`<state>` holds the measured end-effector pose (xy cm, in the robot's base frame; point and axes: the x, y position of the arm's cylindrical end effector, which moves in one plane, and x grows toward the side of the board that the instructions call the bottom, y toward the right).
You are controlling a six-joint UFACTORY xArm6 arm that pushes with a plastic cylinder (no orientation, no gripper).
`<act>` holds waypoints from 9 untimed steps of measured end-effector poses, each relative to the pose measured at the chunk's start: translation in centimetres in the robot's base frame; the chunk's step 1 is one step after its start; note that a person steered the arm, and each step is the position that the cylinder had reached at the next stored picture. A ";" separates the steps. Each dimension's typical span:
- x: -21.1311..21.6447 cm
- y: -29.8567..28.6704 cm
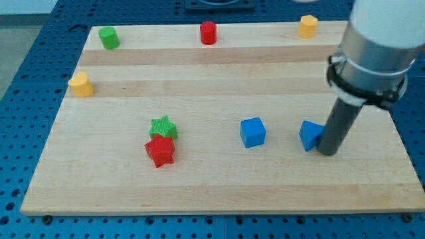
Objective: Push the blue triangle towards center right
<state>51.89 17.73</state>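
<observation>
A blue cube (253,131) sits left of the blue triangle (310,135) on the tabletop (212,179). The tip (327,152), a bare rod holding nothing, touches the triangle's right side, blocking the rightward path; it likely must circle left.

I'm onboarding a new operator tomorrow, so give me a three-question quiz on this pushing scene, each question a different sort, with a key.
1. True or false: my tip stands at the blue triangle's right-hand side in the view.
2. Multiple choice: which block touches the red star? A) blue cube B) green star C) yellow heart
3. Fill in: along the board's top edge, from the view's left, stand a green cylinder, a ____ cylinder and a yellow block.

Key: 1 true; 2 B; 3 red.
</observation>
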 end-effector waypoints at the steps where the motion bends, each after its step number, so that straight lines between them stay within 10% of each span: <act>1: -2.1 1.2; 4: 2.7 0.0; 9: -5.5 -7.2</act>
<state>46.42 10.55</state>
